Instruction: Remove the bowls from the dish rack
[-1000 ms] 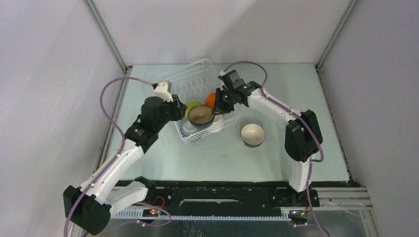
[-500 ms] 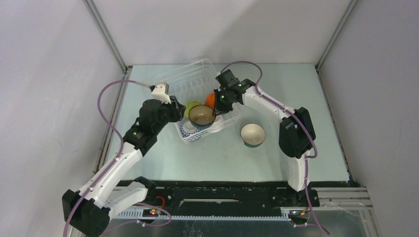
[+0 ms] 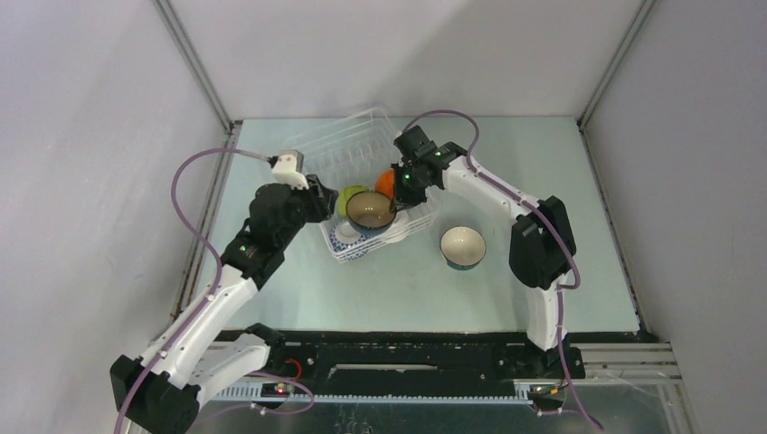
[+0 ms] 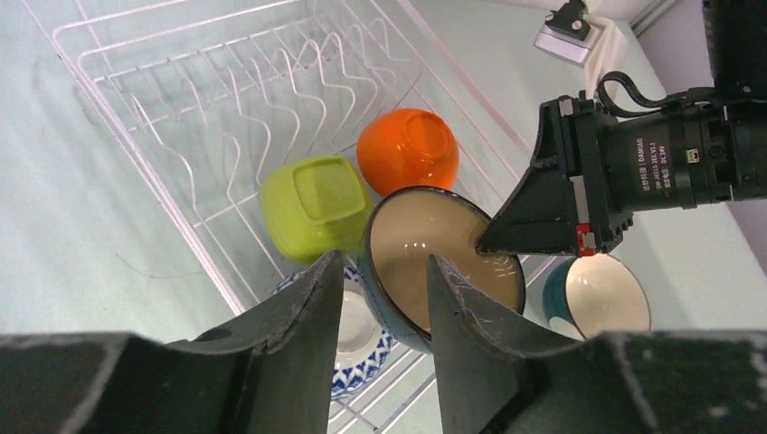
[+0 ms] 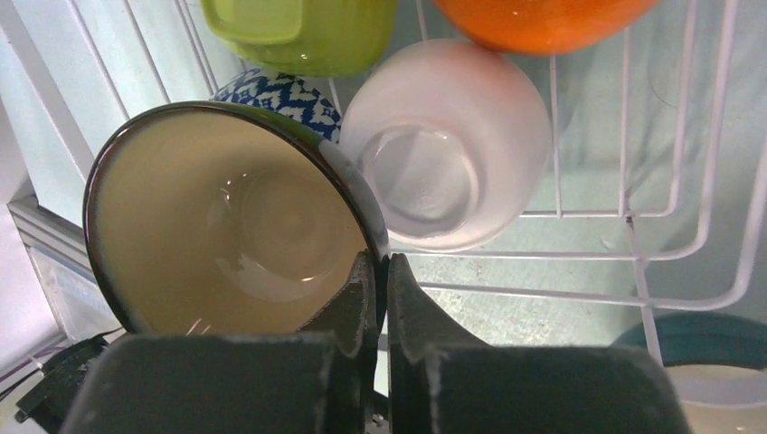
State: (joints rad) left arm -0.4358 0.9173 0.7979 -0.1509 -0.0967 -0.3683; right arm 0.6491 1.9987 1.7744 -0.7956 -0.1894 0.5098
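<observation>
while right claw pinches dark bowl rim | left claw spread (near rack edge)

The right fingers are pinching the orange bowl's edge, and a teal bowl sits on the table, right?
No: the right fingers pinch the rim of the dark bowl, not the orange bowl, as the right wrist view shows. The teal bowl does sit on the table.

Blue-patterned bowl mostly hidden behind the dark bowl; teal bowl cropped at the corner.
</observation>
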